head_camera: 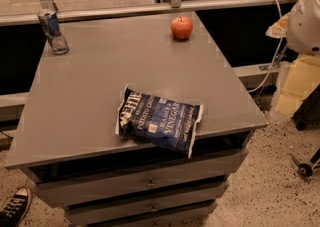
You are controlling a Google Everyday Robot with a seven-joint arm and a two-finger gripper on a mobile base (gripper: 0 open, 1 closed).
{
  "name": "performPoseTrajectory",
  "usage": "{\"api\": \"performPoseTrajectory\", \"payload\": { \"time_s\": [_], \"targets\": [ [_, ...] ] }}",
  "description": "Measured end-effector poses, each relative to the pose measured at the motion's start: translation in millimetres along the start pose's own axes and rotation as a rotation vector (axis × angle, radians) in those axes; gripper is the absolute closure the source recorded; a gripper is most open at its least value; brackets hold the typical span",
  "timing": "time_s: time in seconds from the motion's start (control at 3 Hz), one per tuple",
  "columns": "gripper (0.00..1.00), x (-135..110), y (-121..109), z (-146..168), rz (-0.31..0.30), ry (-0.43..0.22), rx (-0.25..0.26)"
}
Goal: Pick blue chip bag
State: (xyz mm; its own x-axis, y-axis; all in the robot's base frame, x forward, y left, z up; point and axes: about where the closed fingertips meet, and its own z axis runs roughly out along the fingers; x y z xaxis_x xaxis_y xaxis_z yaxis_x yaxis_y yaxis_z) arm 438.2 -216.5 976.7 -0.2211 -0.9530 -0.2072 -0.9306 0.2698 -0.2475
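Note:
The blue chip bag (159,121) is dark navy with white lettering and white crimped ends. It lies flat near the front edge of the grey table (90,96), slightly right of centre, and its front right corner hangs over the edge. My gripper is in view, open. Its cream-coloured fingers and a white rounded part of my arm (306,18) show at the upper right edge, well away from the bag and off to the side of the table.
A red apple (181,27) sits at the back of the table. A blue-and-silver drink can (51,30) stands at the back left corner. Drawers (145,183) run under the tabletop. A railing (150,7) runs behind. A black shoe (15,206) is at the lower left.

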Motion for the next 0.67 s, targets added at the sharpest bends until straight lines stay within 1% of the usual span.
{"api": "performPoseTrajectory", "payload": {
  "time_s": [0.33, 0.67],
  "targets": [
    [0.00, 0.0, 0.0, 0.0, 0.000, 0.000, 0.000],
    [0.00, -23.1, 0.8, 14.4, 0.002, -0.058, -0.019]
  ]
}}
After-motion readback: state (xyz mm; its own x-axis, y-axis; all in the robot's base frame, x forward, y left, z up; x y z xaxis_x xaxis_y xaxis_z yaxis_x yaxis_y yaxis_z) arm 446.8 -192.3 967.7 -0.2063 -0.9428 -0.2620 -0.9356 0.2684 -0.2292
